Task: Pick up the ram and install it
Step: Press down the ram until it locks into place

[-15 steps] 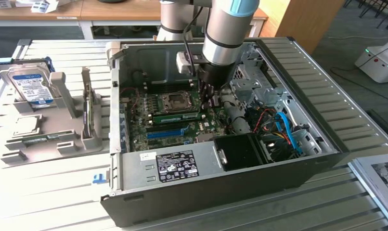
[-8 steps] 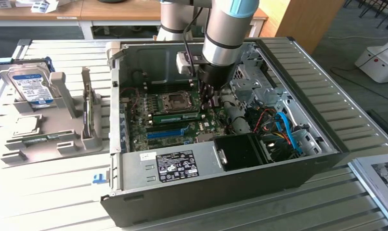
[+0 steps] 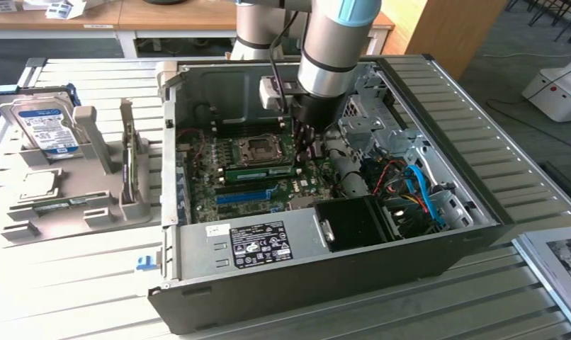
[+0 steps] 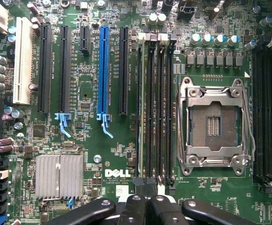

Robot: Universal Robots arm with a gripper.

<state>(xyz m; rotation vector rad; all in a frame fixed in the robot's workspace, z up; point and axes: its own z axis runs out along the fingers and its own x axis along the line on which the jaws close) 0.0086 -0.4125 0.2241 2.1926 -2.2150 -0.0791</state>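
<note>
The ram (image 3: 260, 172), a long green stick, stands on edge in a memory slot just beside the empty processor socket (image 3: 258, 147) on the motherboard. In the wrist view I see the ram (image 4: 141, 108) edge-on as a pale line in the outermost of the black memory slots (image 4: 158, 108). My gripper (image 4: 147, 208) hangs above the end of these slots with its black fingers (image 4: 133, 211) pressed together and nothing between them. In the exterior view the gripper (image 3: 307, 145) reaches down into the open case close above the board.
The open computer case (image 3: 314, 283) lies on a slatted table. Its drive cage (image 3: 380, 120) and cables (image 3: 413, 188) crowd the exterior view's right. A grey rack (image 3: 78, 205) to the left holds a hard drive (image 3: 42, 124), a silver chip (image 3: 38, 184) and another upright stick (image 3: 127, 166).
</note>
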